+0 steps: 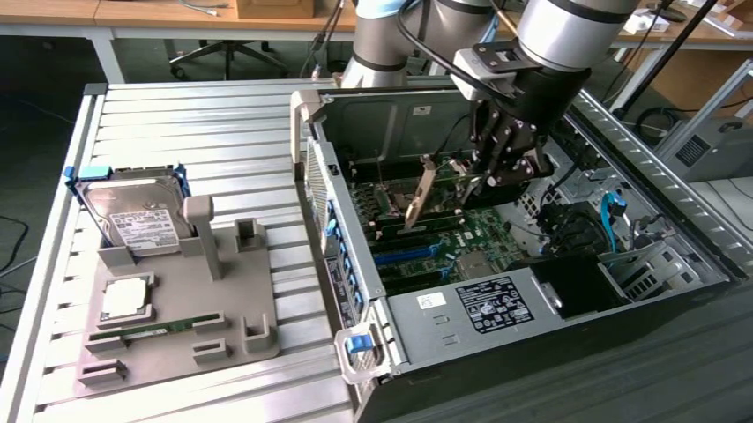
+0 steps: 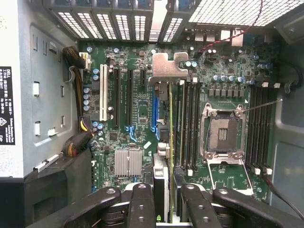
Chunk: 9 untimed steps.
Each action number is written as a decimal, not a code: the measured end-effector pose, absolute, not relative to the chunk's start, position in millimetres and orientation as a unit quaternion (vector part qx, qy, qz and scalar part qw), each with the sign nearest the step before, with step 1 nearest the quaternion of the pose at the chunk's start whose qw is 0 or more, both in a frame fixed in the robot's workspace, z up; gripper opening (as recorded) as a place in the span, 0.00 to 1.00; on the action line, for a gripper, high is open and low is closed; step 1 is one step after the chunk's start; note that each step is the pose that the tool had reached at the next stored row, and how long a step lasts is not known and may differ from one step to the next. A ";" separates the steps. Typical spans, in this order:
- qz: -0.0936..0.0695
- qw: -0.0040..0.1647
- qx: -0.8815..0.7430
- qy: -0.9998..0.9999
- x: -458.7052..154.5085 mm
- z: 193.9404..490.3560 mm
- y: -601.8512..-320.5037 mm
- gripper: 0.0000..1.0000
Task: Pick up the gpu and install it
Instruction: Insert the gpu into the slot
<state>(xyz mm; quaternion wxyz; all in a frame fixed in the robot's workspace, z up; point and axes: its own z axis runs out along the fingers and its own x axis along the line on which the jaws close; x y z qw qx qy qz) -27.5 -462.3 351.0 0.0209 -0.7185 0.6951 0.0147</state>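
My gripper (image 1: 480, 181) is inside the open computer case (image 1: 353, 291), above the green motherboard (image 1: 471, 233). It is shut on the gpu (image 1: 421, 198), a thin flat card that hangs tilted below the fingers. In the wrist view the gpu (image 2: 170, 123) appears edge-on, running away from the gripper (image 2: 164, 192), with its silvery bracket (image 2: 167, 70) at the far end by the case's rear vents. The card lies along the blue slot (image 2: 155, 111), beside the black memory slots (image 2: 190, 123). Whether its edge touches the board I cannot tell.
An empty CPU socket (image 2: 223, 133), a white slot (image 2: 103, 99), black slots (image 2: 116, 99) and a heatsink (image 2: 128, 162) sit on the board. Outside the case, a grey fixture (image 1: 235, 308) holds a hard drive (image 1: 136, 216), a processor (image 1: 126, 300) and a memory stick (image 1: 159, 328).
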 end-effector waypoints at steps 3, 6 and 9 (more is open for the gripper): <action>0.015 0.021 -0.718 0.695 -28.4 350.7 -462.9 0.27; 0.015 0.021 -0.718 0.695 -29.5 350.3 -463.7 0.27; 0.015 0.021 -0.718 0.695 -30.4 349.8 -464.4 0.27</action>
